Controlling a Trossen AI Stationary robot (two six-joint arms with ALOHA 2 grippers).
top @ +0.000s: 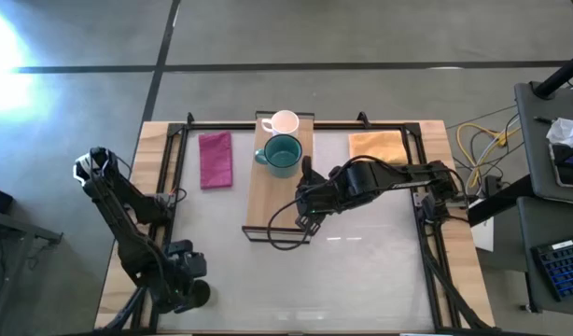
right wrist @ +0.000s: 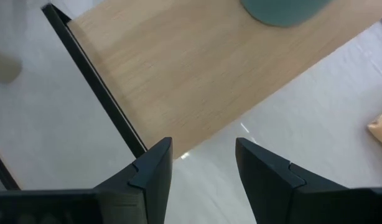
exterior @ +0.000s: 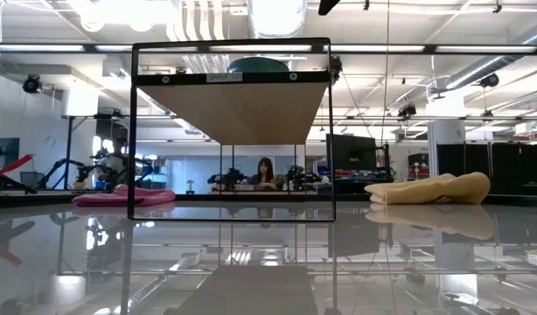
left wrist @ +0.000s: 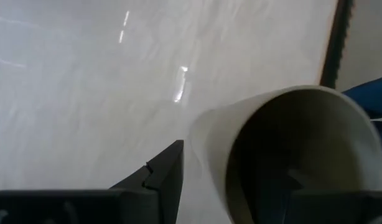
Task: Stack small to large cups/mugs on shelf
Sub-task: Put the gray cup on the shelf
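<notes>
The light-wood shelf stands mid-table on a dark frame. On its far end stand the white mug and, just nearer, the teal mug, whose top shows in the low view. My right gripper is open and empty over the shelf's near right edge; its wrist view shows the plank and the teal mug's base. My left gripper is at the table's near left corner, closing on a handleless cup, which looks pale outside and dark inside. My left gripper does not yet hold the cup by its wall near the rim. One finger is outside the wall, the other seems to reach into the hollow. The cup's mouth faces back toward the wrist. Whether the cup is clear of the table, I cannot tell.
A pink cloth lies left of the shelf and an orange cloth right of it; both show in the low view. A dark rail frame borders the white tabletop. People sit in the room behind.
</notes>
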